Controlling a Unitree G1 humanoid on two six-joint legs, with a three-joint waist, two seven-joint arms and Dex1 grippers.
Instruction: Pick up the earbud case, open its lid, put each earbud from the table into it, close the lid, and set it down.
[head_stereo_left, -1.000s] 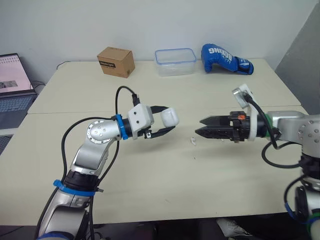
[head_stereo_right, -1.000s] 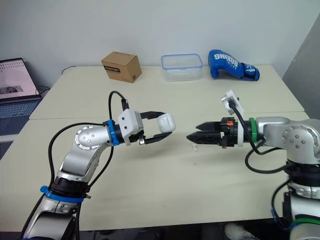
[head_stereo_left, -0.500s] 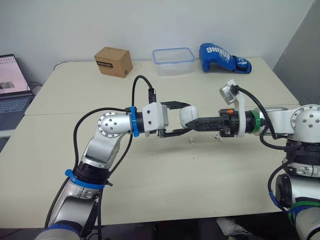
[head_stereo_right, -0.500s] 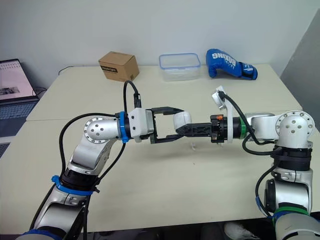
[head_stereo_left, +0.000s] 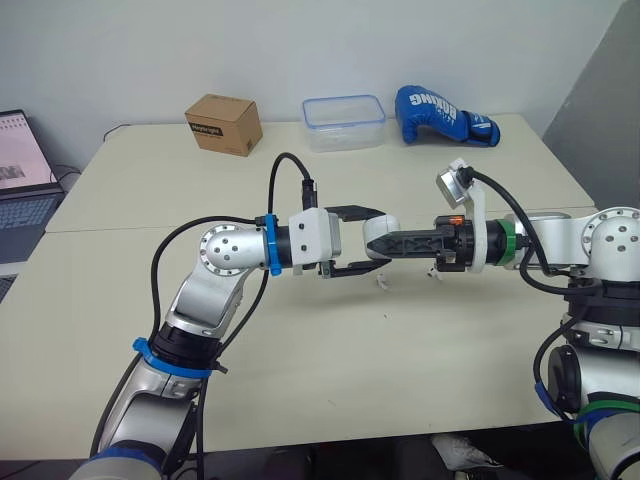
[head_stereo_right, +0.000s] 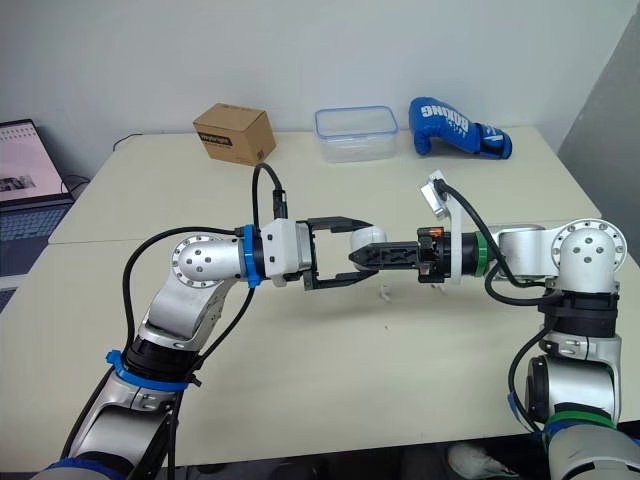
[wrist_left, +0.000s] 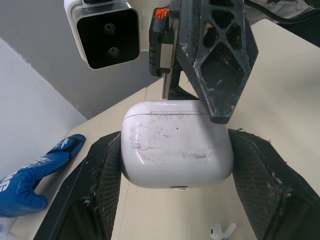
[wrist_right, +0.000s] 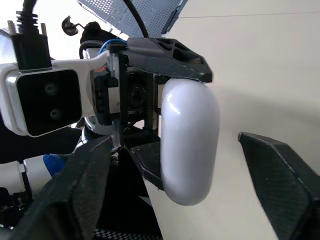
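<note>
Earbud case (wrist_left: 177, 145): white, scuffed, lid shut, held above the table (head_stereo_left: 300, 370) at mid-scene, clamped between the fingers of your left gripper (head_stereo_left: 378, 241). Right gripper (wrist_right: 175, 140) fingers spread wide, straddling it. Earbud (head_stereo_left: 381, 283) lies just beneath. Near side of the table is bare. Box (head_stereo_left: 224, 123), container (head_stereo_left: 344, 122) and glove (head_stereo_left: 445, 113) sit far off.

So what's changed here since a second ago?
Both arms came together: the left gripper, holding the case, swung toward the right, and the right gripper reached in until its open fingers straddle the case. The earbud stays on the table; the lid is still shut.
</note>
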